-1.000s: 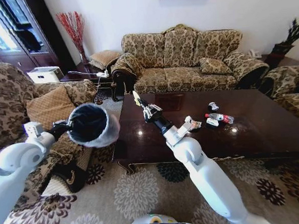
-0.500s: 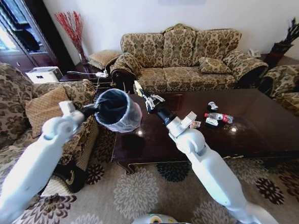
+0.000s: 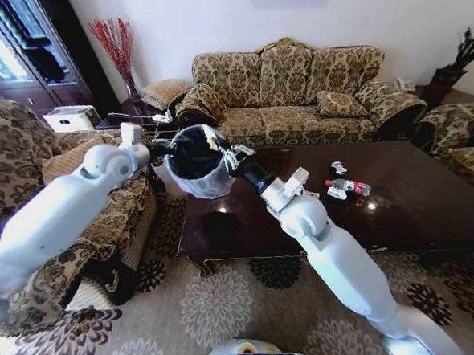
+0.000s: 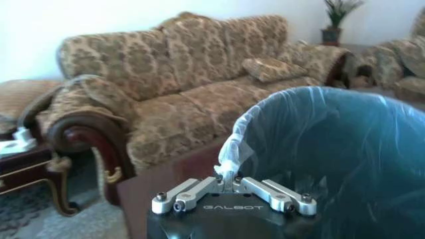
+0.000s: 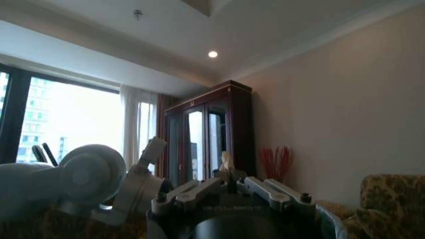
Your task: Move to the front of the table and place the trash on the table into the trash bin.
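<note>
My left gripper [image 3: 160, 149] is shut on the bag-lined rim of the trash bin [image 3: 196, 160] and holds it in the air, tilted, over the table's [image 3: 416, 215] far left corner. The left wrist view shows those fingers [image 4: 229, 180] pinched on the white liner, with the bin's [image 4: 332, 149] dark blue inside beside them. My right gripper [image 3: 226, 152] is shut on a tiny yellowish scrap [image 3: 212, 136] right at the bin's mouth; the scrap [image 5: 226, 161] stands up between its fingertips. More trash lies on the table: a red-labelled bottle [image 3: 347, 188], a small can [image 3: 337, 169] and a white wrapper [image 3: 335, 194].
A patterned sofa [image 3: 296, 93] stands behind the table, an armchair [image 3: 43, 165] with a cushion to the left and another [image 3: 460, 144] at the right. A side table [image 3: 129, 118] sits in the far left corner. Flowered carpet [image 3: 205, 308] lies before the table.
My left arm has swung the bin rightward, from beside the armchair to over the table's corner. My right gripper with the scrap has moved slightly up, and now meets the bin's mouth.
</note>
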